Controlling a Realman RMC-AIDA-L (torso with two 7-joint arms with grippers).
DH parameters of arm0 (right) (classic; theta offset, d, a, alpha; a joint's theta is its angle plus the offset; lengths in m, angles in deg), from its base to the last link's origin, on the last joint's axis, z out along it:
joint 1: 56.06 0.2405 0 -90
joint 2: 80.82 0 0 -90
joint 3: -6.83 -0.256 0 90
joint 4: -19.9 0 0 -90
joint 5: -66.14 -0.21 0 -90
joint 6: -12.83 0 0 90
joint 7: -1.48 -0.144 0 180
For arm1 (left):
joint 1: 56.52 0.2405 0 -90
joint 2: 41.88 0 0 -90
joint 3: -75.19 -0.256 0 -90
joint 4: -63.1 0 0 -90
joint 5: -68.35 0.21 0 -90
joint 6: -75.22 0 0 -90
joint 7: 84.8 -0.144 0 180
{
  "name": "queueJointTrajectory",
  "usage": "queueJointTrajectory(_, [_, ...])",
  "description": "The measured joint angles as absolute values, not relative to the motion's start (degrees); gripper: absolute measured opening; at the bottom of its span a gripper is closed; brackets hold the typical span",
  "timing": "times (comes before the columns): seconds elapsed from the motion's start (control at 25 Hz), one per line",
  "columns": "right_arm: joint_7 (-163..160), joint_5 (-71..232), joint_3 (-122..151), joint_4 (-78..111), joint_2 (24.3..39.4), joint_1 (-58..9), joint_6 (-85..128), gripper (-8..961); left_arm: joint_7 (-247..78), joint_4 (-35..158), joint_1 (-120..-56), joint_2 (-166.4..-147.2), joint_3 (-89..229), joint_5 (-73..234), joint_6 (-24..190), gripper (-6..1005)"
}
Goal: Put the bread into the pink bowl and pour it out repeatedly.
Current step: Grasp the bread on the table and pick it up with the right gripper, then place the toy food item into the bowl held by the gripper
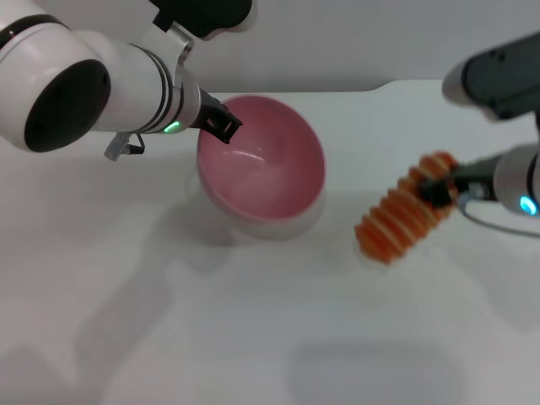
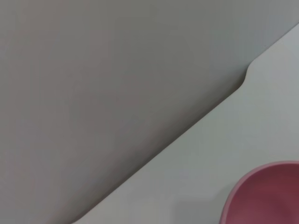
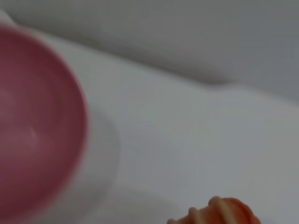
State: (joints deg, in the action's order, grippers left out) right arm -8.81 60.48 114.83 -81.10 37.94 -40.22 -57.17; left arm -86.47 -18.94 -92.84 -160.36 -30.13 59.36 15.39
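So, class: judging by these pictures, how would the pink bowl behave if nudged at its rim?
The pink bowl looks deep with a rounded underside, so it would probably rock or tip. Its glossy plastic suggests it is light and may slide on the smooth white table. The left pincer at its rim likely steadies it.

table (image 1: 253,337): we are seeing a plain white top spreading across the head view | far edge (image 1: 337,90): we are watching it stepping back in a small rounded notch toward the right | backdrop (image 1: 337,42): we are facing a flat grey surface rising behind the table
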Motion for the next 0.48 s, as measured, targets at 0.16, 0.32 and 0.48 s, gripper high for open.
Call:
queueJointTrajectory(0.16, [-8.1, 62.9, 114.8, -89.8, 37.89, -40.3, -60.0, 434, -86.5, -19.2, -92.6, -160.36, -30.2, 58.6, 15.4, 40])
queueJointTrajectory(0.32, [-7.6, 64.8, 114.2, -96.8, 37.92, -39.9, -61.6, 404, -86.5, -19.2, -92.7, -160.35, -30.7, 56.6, 15.4, 40])
queueJointTrajectory(0.48, [-7.4, 64.9, 114.0, -97.2, 37.92, -37.3, -61.3, 364, -86.5, -19.3, -93.1, -160.46, -31.7, 55.0, 15.7, 40])
